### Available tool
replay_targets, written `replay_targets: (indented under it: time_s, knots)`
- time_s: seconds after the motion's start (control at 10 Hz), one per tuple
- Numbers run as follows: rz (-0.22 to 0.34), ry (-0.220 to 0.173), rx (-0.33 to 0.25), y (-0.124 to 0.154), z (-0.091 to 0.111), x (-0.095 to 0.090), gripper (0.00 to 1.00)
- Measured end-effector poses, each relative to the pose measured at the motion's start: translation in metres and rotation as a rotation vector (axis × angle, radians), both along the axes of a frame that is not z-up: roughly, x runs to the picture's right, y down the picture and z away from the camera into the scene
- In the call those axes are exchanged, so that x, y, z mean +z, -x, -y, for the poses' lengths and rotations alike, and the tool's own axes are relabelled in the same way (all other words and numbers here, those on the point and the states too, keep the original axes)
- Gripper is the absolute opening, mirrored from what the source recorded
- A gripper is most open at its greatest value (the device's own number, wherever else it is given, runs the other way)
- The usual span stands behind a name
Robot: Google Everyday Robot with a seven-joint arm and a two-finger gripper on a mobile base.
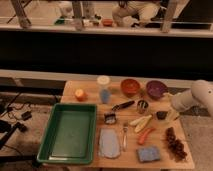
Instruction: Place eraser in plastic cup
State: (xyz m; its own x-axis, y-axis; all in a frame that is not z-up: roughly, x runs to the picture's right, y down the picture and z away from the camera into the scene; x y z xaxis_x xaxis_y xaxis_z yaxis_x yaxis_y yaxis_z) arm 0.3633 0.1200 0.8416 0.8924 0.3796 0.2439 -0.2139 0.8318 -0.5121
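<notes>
Desk (75,86) bears one plastic cup (104,89) at the back, two bowls — orange bowl (130,86), purple bowl (156,89) — and one eraser (161,115), seemingly the dark block right of centre. The gripper (170,114) is just beside it; it is open and grasps nothing.

My gripper (172,107) hovers over the table's (70,90) right side, just beside the eraser (161,115), well apart from the plastic cup (104,90).
</notes>
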Motion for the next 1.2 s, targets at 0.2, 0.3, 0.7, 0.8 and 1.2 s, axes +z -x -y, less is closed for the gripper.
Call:
replay_targets:
  time_s: [0.2, 0.3, 0.7, 0.8, 1.2]
  knots:
    - [-0.036, 0.026, 0.02, -0.014, -0.019, 0.017, 1.0]
    - [-0.05, 0.037, 0.031, -0.02, -0.029, 0.026, 1.0]
    - [-0.084, 0.054, 0.03, -0.04, -0.042, 0.046, 1.0]
    - [-0.09, 0.049, 0.019, -0.044, -0.04, 0.047, 1.0]
    - [-0.106, 0.029, -0.055, -0.054, -0.023, 0.044, 1.0]
